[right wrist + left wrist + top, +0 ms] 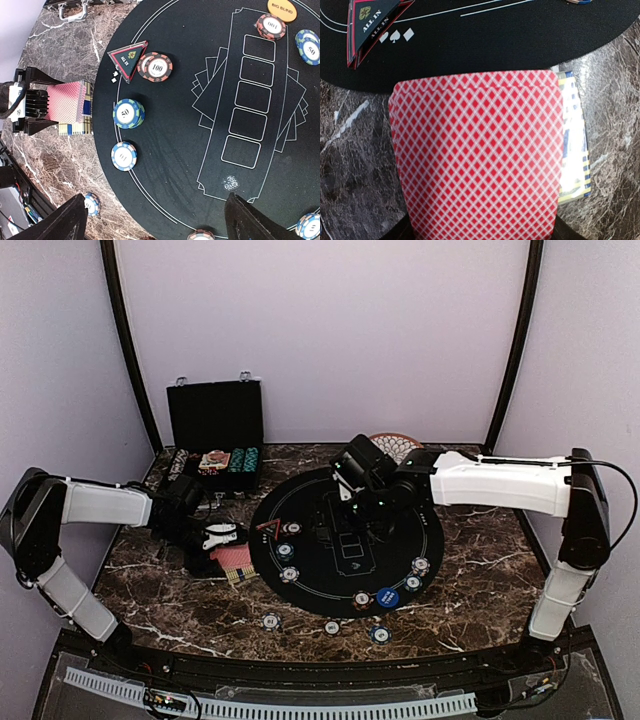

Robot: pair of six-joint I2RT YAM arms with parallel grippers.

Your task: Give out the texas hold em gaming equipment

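Left claw [50, 102] clenched on diamond-patterned red-backed cards [480, 155], just off the left rim of the round black mat [175, 150]! Right claw [160, 220] splayed wide above that mat. Striped round chips [155, 66] dot the mat and the dark veined marble counter [480, 580], pale lilac walls [320, 320] behind.

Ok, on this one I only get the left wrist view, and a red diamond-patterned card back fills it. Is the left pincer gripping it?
Observer: Yes. The right wrist view shows the left pincer closed on the red-backed cards from both sides, beside the black mat.
Operator: Where is the other arm?
Observer: The right pincer hangs open above the mat, holding nothing.
Operator: Any chips off the mat?
Observer: Three chips lie on the marble table, between the mat and the near edge.
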